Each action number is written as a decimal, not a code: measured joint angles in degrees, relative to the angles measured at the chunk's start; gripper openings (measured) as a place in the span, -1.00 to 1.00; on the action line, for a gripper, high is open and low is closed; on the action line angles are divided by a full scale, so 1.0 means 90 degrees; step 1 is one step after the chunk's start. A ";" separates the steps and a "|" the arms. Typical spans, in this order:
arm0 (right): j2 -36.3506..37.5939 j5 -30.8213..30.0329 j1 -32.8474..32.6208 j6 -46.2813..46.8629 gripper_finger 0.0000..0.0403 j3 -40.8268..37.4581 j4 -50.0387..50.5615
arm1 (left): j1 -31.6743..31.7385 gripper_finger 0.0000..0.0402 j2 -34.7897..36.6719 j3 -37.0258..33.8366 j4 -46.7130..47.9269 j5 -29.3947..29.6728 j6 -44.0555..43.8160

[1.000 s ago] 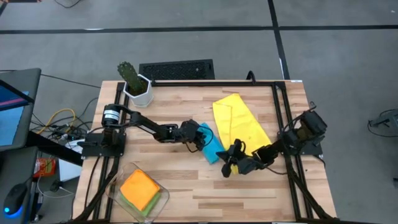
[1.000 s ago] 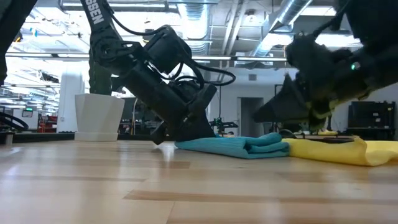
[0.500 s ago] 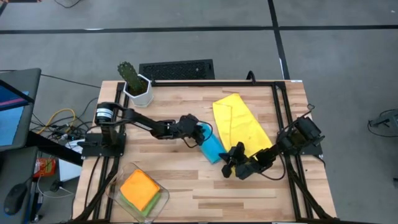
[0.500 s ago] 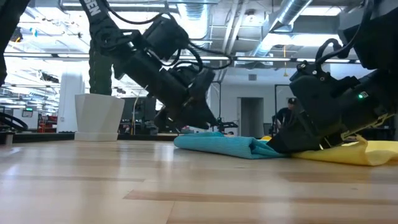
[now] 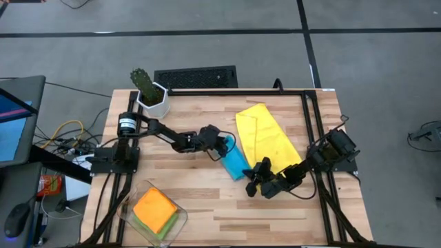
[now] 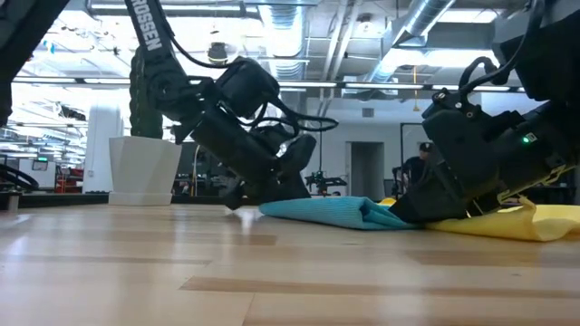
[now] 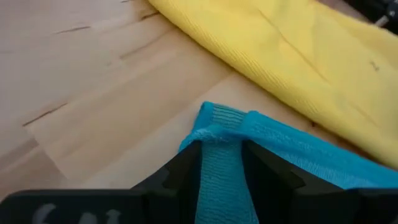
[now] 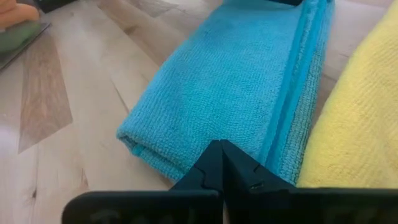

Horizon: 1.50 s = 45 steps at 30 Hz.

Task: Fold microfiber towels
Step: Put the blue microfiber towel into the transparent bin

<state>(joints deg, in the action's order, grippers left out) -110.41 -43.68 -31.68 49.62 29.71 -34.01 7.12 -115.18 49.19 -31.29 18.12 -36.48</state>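
The wooden counter [image 5: 200,200] holds my blue towel [image 5: 235,164] in the middle — folded, right beside the yellow towel [image 5: 265,134]. My left tool [image 7: 221,165] pinches the blue towel's far end. My right tool [image 8: 222,163] is clenched tight, empty, touching its near end.

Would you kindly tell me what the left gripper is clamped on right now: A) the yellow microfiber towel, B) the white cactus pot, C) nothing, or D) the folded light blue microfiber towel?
D: the left wrist view shows the left gripper pinching the light blue microfiber towel's edge.
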 joint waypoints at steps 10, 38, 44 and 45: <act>0.0000 0.0002 -0.0007 -0.0015 -0.85 0.0002 0.0025 | 0.0225 -0.35 0.0688 -0.0019 0.0095 -0.0492 0.0339; -0.0002 0.0005 -0.0007 -0.0060 -0.87 -0.0007 -0.0011 | 0.0580 0.52 0.1526 0.1173 0.4392 -0.1474 0.2076; -0.0002 0.0007 -0.0007 -0.0061 -0.88 -0.0010 -0.0026 | 0.0585 0.52 0.1168 0.1181 0.4256 -0.1704 0.2019; -0.0002 0.0004 -0.0007 -0.0064 -0.88 -0.0010 -0.0026 | 0.0573 0.52 0.1038 0.1242 0.4183 -0.1780 0.2020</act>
<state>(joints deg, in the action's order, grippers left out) -110.43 -43.65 -31.75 49.04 29.63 -34.25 12.28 -105.84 60.37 6.35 2.09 -18.31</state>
